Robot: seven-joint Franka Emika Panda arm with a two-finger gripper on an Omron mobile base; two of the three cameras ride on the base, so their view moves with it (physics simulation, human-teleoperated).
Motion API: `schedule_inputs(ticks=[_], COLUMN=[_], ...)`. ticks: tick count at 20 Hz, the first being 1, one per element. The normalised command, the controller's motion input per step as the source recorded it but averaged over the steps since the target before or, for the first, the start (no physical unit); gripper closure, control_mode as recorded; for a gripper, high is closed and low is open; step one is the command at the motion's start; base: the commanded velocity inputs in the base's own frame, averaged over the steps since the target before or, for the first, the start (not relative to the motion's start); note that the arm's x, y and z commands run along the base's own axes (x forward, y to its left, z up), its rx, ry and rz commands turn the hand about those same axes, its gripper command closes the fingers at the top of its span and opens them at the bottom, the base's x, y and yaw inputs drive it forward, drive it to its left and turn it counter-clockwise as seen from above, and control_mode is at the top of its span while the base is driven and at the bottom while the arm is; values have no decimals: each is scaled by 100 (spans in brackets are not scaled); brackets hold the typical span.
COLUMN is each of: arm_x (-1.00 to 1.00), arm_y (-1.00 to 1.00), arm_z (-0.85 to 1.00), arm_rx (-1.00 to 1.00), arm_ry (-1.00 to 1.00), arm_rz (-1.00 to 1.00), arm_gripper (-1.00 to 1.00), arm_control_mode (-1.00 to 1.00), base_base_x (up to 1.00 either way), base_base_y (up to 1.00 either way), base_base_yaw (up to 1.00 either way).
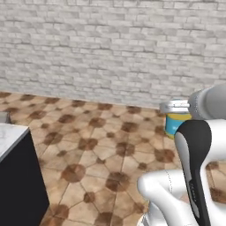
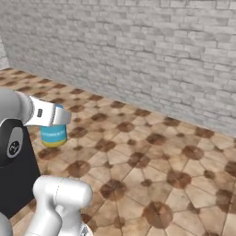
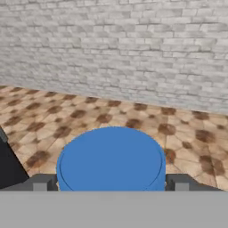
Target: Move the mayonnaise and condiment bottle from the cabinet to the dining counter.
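End effector [image 3: 111, 189] is clamped wide on the mayonnaise [image 3: 111, 162], one finger [image 3: 42, 183] at each side, carried clear above the tiled floor [image 1: 97, 150]. I judge jar one mid-transfer, bench delivery pending; condiment bottle still to fetch.

Tiled floor [image 1: 97, 145] bare; marble counter [image 1: 9, 137] corner.

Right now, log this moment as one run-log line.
phase: carrying | hand: shut on mayonnaise | position: above tiled floor, facing brick wall
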Motion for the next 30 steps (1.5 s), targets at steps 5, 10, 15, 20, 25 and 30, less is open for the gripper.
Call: schedule_inputs(ticks=[5,10,15,20,25,30], arm_x=[0,0,0,0,0,0], arm_y=[0,0,0,0,0,0], arm_z=[0,0,0,0,0,0], arm_rx=[0,0,0,0,0,0], arm_ry=[0,0,0,0,0,0], arm_rz=[0,0,0,0,0,0], arm_gripper=[100,100,100,100,100,100], arm_control_mode=[100,100,100,100,100,100], base_base_x=[100,100,100,100,100,100], base_base_y=[-46,-51,-49,-42,-18,-13], base_base_yaw=[39,31,29,34,50,54])
